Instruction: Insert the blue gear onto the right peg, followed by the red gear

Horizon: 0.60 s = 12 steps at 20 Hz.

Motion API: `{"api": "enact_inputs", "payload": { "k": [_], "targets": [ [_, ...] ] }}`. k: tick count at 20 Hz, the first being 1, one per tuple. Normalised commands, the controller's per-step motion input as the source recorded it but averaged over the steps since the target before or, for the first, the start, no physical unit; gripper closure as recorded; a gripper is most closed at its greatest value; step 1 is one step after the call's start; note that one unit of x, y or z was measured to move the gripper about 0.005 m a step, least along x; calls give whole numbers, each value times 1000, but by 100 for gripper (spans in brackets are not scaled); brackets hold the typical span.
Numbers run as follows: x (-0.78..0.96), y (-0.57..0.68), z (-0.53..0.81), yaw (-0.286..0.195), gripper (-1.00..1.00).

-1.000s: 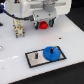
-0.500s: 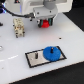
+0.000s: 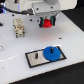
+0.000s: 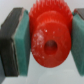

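Note:
The blue gear (image 3: 51,53) lies flat on the right half of the white, black-bordered plate (image 3: 31,58), over the right peg, which shows through its centre hole. A thin dark peg (image 3: 38,53) stands bare on the plate's left half. My gripper (image 3: 47,22) hangs above the table behind the plate, shut on the red gear (image 3: 47,22). In the wrist view the red gear (image 4: 49,41) fills the middle, toothed with a centre hole, clamped between two teal finger pads (image 4: 20,40).
A small beige and dark block object (image 3: 19,26) stands on the white table at the exterior view's left, behind the plate. A dark item (image 3: 1,24) sits at the far left edge.
The gripper with the red gear has shifted slightly; the blue gear and the plate have not moved.

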Motion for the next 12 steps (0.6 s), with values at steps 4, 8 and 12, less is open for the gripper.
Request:
{"api": "enact_inputs", "payload": {
  "k": [4, 8, 12],
  "targets": [
    [874, -122, 333, 0, 100],
    [913, -60, 294, 0, 100],
    [894, -71, 275, 0, 100]
  ]
}}
